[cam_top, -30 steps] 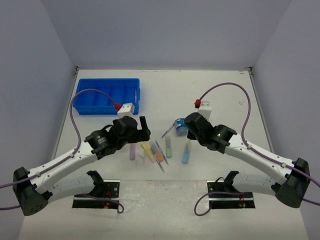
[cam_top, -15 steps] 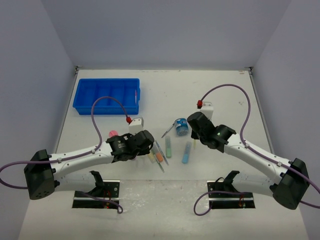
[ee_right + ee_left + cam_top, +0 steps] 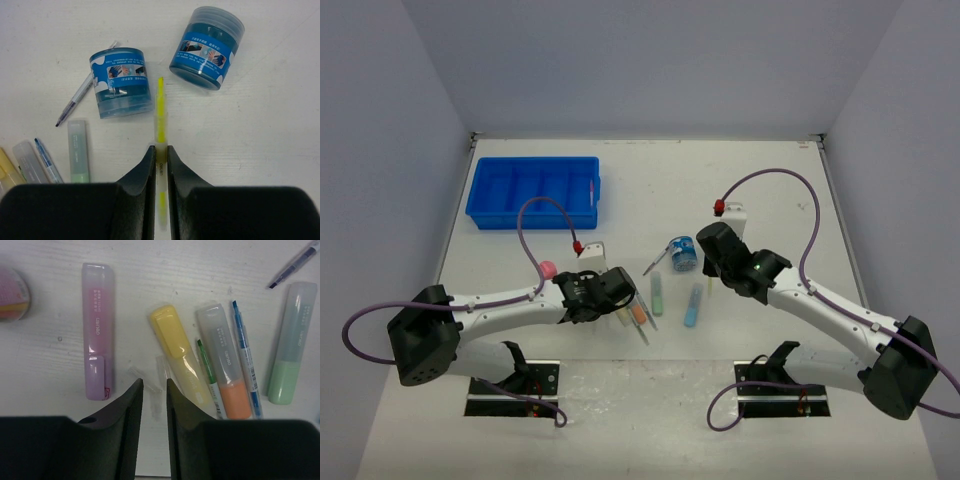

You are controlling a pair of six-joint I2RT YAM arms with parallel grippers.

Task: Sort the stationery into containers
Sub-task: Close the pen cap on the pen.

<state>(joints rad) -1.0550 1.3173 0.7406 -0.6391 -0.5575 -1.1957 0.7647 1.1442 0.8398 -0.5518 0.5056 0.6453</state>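
The markers lie in a row on the white table: purple [image 3: 96, 330], yellow [image 3: 177, 350], orange [image 3: 225, 360] and green [image 3: 292, 340]. Thin pens [image 3: 245, 355] lie among them. My left gripper [image 3: 154, 382] sits low between the purple and yellow markers. Its jaws stand a narrow gap apart, with a clear plastic piece [image 3: 145, 379] at their tips; I cannot tell whether it is gripped. My right gripper [image 3: 160, 150] is shut on a thin yellow pen [image 3: 161, 115] that points between two round blue tubs [image 3: 121, 82] [image 3: 206, 47]. The blue tray [image 3: 533, 190] stands at the far left.
A pink-capped bottle [image 3: 547, 269] stands left of the left gripper [image 3: 618, 300]. A blue marker [image 3: 692, 308] and a green one [image 3: 657, 292] lie between the arms. A loose pen [image 3: 85, 100] rests against the nearer tub. Grey walls close in three sides of the table.
The left arm has drawn back toward the near edge and dropped onto the marker row, and its jaws have narrowed from wide. The right arm has hardly moved.
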